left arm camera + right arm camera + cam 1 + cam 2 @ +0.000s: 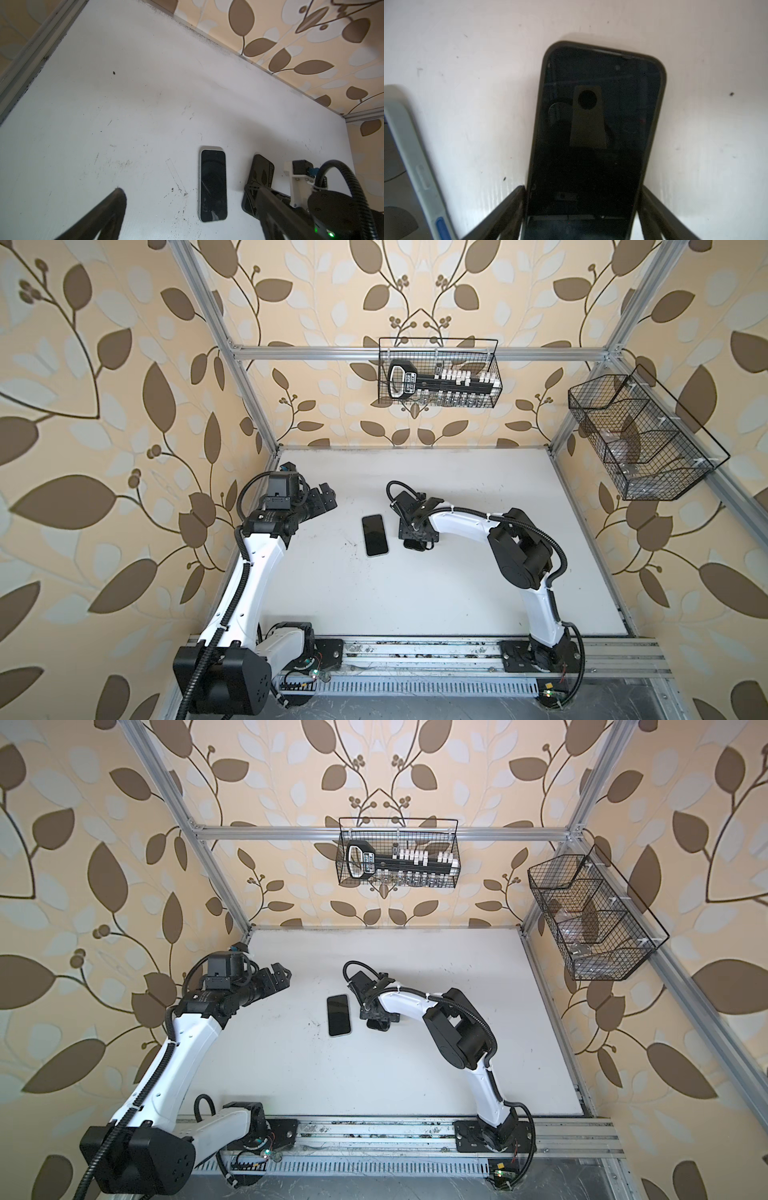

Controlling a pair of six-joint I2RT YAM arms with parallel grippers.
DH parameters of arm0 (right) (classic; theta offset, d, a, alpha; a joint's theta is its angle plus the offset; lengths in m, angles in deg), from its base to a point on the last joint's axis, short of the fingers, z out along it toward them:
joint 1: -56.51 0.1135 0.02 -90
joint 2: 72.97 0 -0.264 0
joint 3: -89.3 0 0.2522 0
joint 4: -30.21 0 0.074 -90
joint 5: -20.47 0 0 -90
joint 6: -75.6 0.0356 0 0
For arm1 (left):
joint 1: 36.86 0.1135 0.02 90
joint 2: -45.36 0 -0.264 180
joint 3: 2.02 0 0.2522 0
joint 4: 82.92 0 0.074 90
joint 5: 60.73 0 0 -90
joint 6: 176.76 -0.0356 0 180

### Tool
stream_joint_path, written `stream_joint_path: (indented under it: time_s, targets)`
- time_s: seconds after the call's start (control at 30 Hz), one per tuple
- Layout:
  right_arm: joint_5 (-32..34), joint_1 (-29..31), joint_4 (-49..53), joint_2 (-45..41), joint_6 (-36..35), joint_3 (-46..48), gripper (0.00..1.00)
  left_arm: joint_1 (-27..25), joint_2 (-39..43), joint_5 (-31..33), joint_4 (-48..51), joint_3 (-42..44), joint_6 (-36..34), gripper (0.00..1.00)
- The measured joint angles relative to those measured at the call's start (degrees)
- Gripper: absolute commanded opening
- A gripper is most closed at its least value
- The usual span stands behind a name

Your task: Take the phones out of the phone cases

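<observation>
A black phone case lies on the white table, and the glossy dark phone inside its rim reflects the camera. My right gripper points down over one end of it, one finger against each long side. In both top views the gripper hides most of the case. The left wrist view shows the case beside the right arm. My left gripper hangs open and empty over the table's back left.
A second handset with a dark screen and pale rim lies just left of the case. A wire basket with a black tool hangs on the back rail. Another basket hangs on the right.
</observation>
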Motion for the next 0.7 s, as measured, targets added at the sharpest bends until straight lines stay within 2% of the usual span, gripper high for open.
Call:
stream_joint_path:
  time_s: [0.17, 0.5, 0.7]
  targets:
    - [0.0, 0.2, -0.1, 0.0, -0.2, 0.0, 0.78, 0.0, 0.0, -0.2, 0.0, 0.0, 0.0, 0.99]
    - [0.2, 0.5, -0.5, 0.0, -1.9, 0.3, 0.80, 0.0, 0.0, -0.3, 0.0, 0.0, 0.0, 0.99]
    - [0.0, 0.5, -1.8, -0.4, -3.6, 1.2, 0.73, 0.0, 0.0, -0.2, 0.0, 0.0, 0.0, 0.99]
